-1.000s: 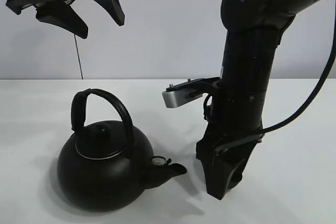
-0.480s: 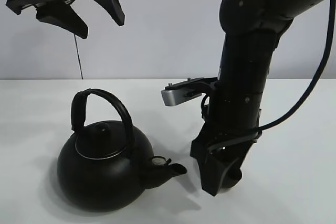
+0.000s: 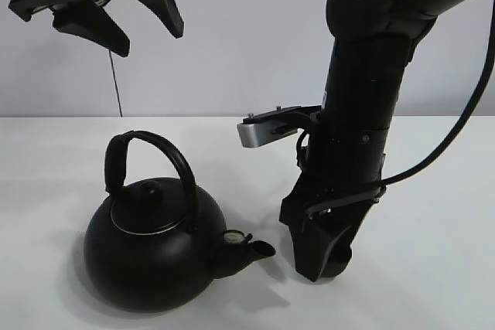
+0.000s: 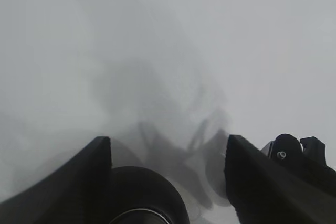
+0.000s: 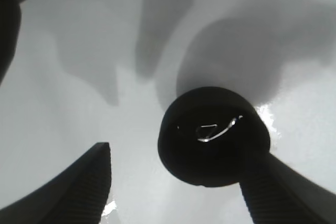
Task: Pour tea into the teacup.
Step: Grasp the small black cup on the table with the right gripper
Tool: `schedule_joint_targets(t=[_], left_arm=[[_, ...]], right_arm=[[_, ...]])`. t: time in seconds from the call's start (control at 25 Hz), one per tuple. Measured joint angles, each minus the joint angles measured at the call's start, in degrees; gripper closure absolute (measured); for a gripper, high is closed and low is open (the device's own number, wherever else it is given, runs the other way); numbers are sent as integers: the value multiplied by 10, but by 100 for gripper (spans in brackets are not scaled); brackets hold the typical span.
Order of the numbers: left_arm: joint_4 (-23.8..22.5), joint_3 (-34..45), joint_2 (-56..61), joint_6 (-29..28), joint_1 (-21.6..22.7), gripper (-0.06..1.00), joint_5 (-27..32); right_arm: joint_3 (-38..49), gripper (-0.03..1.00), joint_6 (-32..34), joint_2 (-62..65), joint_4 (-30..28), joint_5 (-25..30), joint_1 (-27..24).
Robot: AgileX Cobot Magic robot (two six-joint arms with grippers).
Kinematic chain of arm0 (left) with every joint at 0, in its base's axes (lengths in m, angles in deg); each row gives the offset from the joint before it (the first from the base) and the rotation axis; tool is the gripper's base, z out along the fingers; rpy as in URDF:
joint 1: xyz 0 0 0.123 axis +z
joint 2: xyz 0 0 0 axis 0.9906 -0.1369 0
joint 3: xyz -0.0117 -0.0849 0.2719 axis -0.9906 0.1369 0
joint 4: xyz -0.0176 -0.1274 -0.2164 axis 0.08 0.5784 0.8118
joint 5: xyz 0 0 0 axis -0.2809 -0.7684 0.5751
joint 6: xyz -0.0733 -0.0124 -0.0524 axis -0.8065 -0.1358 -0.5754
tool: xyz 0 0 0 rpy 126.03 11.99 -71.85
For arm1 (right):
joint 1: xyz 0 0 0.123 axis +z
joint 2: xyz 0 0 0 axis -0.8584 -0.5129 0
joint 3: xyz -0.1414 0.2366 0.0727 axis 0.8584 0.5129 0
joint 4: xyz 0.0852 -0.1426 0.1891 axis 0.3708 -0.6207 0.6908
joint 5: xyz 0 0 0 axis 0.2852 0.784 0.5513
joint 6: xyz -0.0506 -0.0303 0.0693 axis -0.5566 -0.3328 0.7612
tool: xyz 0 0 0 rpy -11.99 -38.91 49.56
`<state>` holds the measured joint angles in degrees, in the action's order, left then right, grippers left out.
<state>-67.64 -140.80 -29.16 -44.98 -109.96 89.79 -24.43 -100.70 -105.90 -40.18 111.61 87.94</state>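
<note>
**Item 1, teacup** point(image 5: 212, 142): small, round, matte black, no handle, with a bright glint inside. It sits low at the white desk point(image 3: 433, 191), near the kettle's spout point(image 3: 259, 250) on the right-arm side. The exterior view mostly hides it behind the right pincer.

**Item 2, right pincer** point(image 5: 176, 156): lowered to the desk, jaws apart around the teacup. One finger point(image 5: 273, 192) is against the cup's wall. The other finger point(image 5: 84, 187) stands clear of it with bare desk between, so the cup is not clamped.

**Item 3, kettle** point(image 3: 151, 256): large, round, black and upright on the desk, with an arched handle point(image 3: 166, 148) raised over the lid.

**Item 4, left pincer** point(image 3: 147, 42): high above the kettle, jaws spread wide, holding nothing.
</note>
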Motion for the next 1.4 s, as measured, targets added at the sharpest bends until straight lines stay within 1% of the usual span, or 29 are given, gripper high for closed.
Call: schedule_joint_targets(t=[0.2, 0.36, 0.52, 0.72, 0.92, 1.4], left_arm=[[0, 0, 0, 0, 0, 49, 0], [0, 0, 0, 0, 0, 49, 0], [0, 0, 0, 0, 0, 49, 0], [0, 0, 0, 0, 0, 49, 0], [0, 0, 0, 0, 0, 49, 0], [0, 0, 0, 0, 0, 49, 0]], right_arm=[[0, 49, 13, 0, 0, 2, 0], [-1, 49, 15, 7, 0, 16, 0], [-6, 49, 25, 22, -13, 24, 0], [-9, 49, 45, 27, -50, 10, 0], [-9, 49, 48, 27, -42, -11, 0], [-9, 49, 48, 17, -39, -23, 0]])
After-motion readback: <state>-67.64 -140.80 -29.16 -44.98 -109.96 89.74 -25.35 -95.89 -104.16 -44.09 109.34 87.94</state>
